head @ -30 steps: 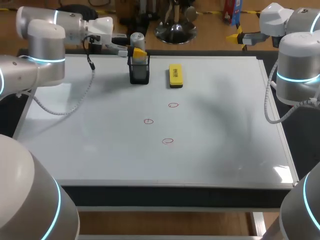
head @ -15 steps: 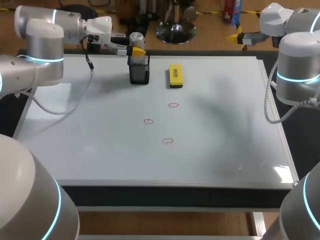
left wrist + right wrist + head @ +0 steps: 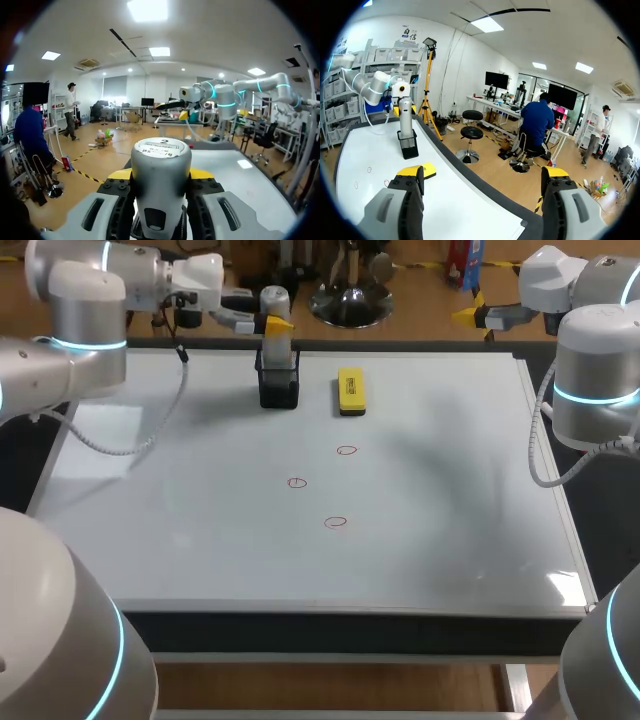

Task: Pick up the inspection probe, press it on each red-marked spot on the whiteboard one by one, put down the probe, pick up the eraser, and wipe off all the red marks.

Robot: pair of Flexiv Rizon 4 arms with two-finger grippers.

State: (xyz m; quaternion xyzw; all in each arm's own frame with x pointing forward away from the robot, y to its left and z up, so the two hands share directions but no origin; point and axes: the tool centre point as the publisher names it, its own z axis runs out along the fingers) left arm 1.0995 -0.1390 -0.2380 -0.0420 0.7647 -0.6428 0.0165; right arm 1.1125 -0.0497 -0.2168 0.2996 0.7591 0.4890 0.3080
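Note:
My left gripper (image 3: 277, 328) is shut on the grey cylindrical probe (image 3: 274, 302), held upright in the black holder (image 3: 278, 382) at the whiteboard's far edge. In the left wrist view the probe (image 3: 161, 165) fills the gap between the yellow fingertips (image 3: 119, 174). Its lower end is still inside the holder. The yellow eraser (image 3: 351, 390) lies just right of the holder. Three red circles (image 3: 346, 450), (image 3: 297, 482), (image 3: 335, 522) mark the board's middle. My right gripper (image 3: 482, 172) is open and empty, held off the board's far right corner (image 3: 478, 312).
The whiteboard (image 3: 450, 490) covers nearly the whole tabletop, with a dark rim along its front (image 3: 350, 625) and right sides. A cable (image 3: 150, 445) from my left arm hangs over the board's left part.
My left arm has risen with the probe, drawing it partly out of the holder. The right arm has not moved.

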